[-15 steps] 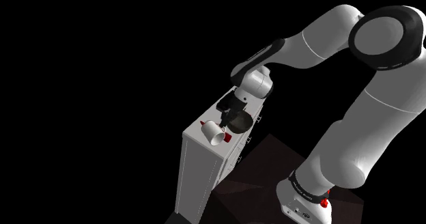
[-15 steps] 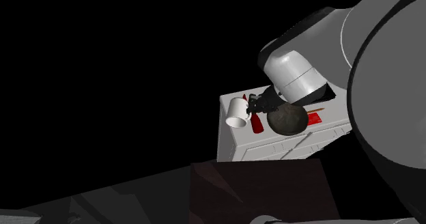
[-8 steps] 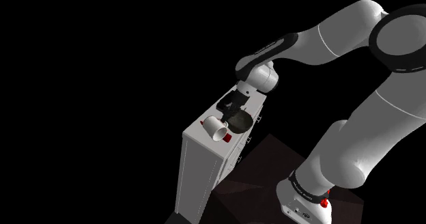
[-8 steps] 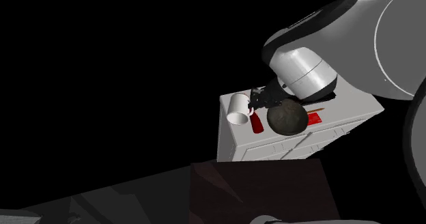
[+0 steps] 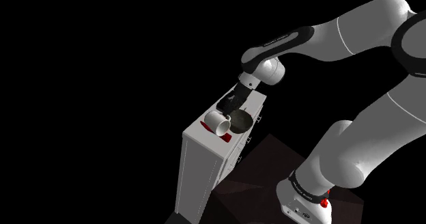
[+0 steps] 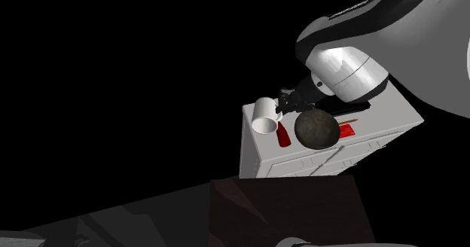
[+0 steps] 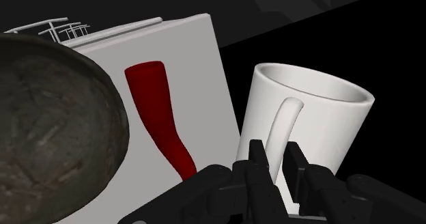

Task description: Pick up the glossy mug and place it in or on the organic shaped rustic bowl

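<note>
My hand [image 7: 275,154] is clamped on the handle [image 7: 283,123] of the white mug [image 7: 310,113]. Both black fingers [image 7: 255,164] press against the handle's sides (no gap that I can see from the wrist view). Seen from there, the mug's body sits out past the edge of the white counter [image 7: 198,65], with a black area behind it.

Shoulder view: the mug [image 5: 220,124] is tipped on its side, mouth toward the camera, at the counter [image 5: 201,164] top's end on the shoulder view's left. The hand [image 5: 234,101] comes down on it from above and from the view's right. I cannot tell whether the mug touches the top or hangs just over it.

The bowl [image 6: 315,129] is dark, rough and mottled grey-brown. It sits on the counter [image 6: 301,159] just beside the mug [image 6: 264,116], and the mug is not in it or on it.

A red curved piece [image 7: 160,113] lies flat on the top between mug and bowl [image 7: 48,141]. A second red flat piece [image 6: 346,130] lies on the bowl's other side.

The white arm [image 5: 355,141] arches over from the shoulder view's lower right. A black area surrounds the counter.
</note>
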Tool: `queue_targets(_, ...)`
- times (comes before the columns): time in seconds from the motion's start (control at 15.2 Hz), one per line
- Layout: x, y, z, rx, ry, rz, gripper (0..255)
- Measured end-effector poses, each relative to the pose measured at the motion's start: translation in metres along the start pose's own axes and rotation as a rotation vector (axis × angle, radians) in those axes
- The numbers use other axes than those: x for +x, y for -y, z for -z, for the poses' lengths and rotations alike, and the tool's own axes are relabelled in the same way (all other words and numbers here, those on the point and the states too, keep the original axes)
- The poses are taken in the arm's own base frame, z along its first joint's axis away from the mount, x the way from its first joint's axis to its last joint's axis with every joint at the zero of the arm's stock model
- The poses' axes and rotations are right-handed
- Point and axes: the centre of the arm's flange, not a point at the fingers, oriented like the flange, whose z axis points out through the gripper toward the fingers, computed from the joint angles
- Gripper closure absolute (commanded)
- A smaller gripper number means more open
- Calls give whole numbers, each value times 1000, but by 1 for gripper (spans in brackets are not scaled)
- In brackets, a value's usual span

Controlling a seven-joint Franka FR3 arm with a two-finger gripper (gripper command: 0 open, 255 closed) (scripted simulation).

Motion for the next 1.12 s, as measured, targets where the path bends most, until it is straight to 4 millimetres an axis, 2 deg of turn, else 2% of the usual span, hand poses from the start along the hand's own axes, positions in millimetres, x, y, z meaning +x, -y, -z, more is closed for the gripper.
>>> queue_targets(0.53, 2, 19, 37, 0, 0, 0, 255)
queue_targets(0.73, 1, 1, 59, 0, 0, 0, 255)
queue_targets(1.12, 4, -60, 111, 0, -1, -1, 255)
